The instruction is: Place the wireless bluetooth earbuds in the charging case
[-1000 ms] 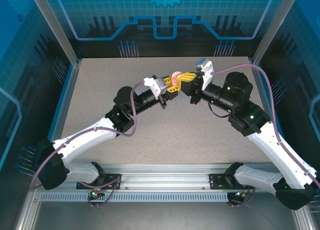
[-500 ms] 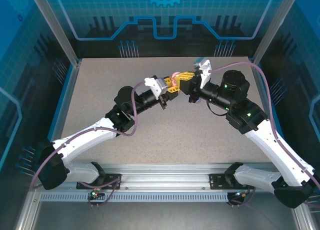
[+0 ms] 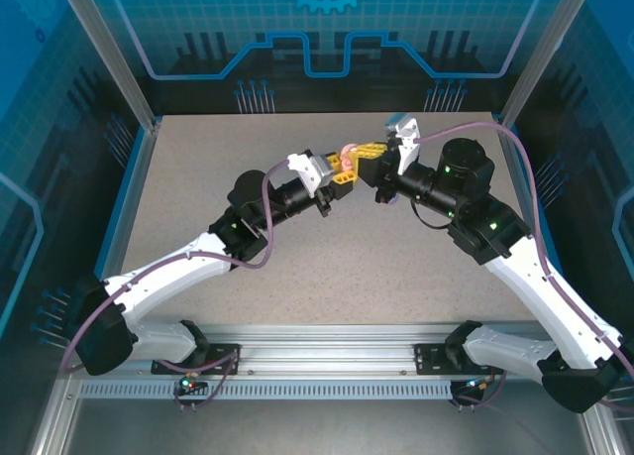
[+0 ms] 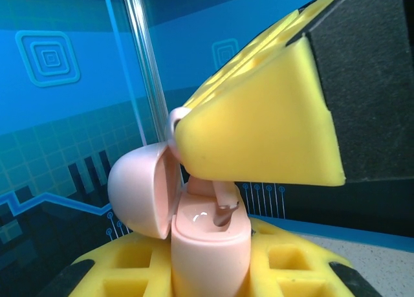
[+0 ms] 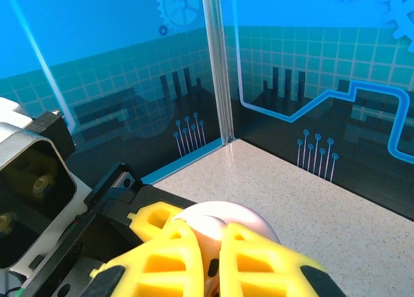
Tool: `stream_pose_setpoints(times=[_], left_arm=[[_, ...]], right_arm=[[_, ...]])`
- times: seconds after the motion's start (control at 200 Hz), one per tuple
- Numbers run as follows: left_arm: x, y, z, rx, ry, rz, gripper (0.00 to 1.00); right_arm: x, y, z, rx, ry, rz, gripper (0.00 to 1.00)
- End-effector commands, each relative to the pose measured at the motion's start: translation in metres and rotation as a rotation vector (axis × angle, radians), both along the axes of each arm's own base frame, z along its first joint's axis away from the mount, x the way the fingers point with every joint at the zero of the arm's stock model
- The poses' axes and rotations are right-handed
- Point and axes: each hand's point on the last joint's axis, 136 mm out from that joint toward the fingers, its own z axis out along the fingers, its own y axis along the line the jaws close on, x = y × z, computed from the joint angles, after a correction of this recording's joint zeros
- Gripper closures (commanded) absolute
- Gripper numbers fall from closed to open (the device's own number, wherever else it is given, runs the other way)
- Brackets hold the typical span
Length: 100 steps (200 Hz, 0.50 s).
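- Charging case point(image 4: 210, 242): pale pink, open, held up off the table point(image 3: 396, 267) at the point where the two arms meet.
- Left gripper point(image 3: 343, 170): clamped on the base of the case. In the left wrist view, yellow pads sit on both sides of the base, touching it.
- Lid point(image 4: 139, 190): swung open on its hinge to the left of the case base, with its hollow side facing the base. In the right wrist view its pale dome rises just behind the right gripper's fingers point(image 5: 259, 264).
- Right gripper point(image 3: 362, 152): comes in from the side of the case opposite the left gripper, tip directly over the open base. The fingers are drawn close with only a narrow slit between them, pinching a pink earbud point(image 4: 173, 123). A small curl of the bud shows at the fingertip, just above the case base and beside the lid's rim.
- Stem of the pinched earbud point(image 4: 223, 214): reaches down from under the finger to the slot in the top face of the case base, just under the right gripper's lower edge. How deep it sits cannot be told.
- Much of the pinched bud is hidden by the finger.
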Motion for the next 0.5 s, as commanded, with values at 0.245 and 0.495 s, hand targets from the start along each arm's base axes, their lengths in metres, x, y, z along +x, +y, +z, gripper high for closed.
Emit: stream_pose_setpoints(times=[0.245, 0.495], left_arm=[[-0.01, 0.009, 0.041, -0.078, -0.085, 0.008, 1.0], [-0.01, 0.008, 0.04, -0.078, -0.079, 0.007, 1.0]], right_arm=[[0.0, 0.002, -0.015, -0.025, 0.051, 0.041, 0.91], [-0.002, 0.012, -0.02, -0.041, 0.081, 0.1, 0.91]])
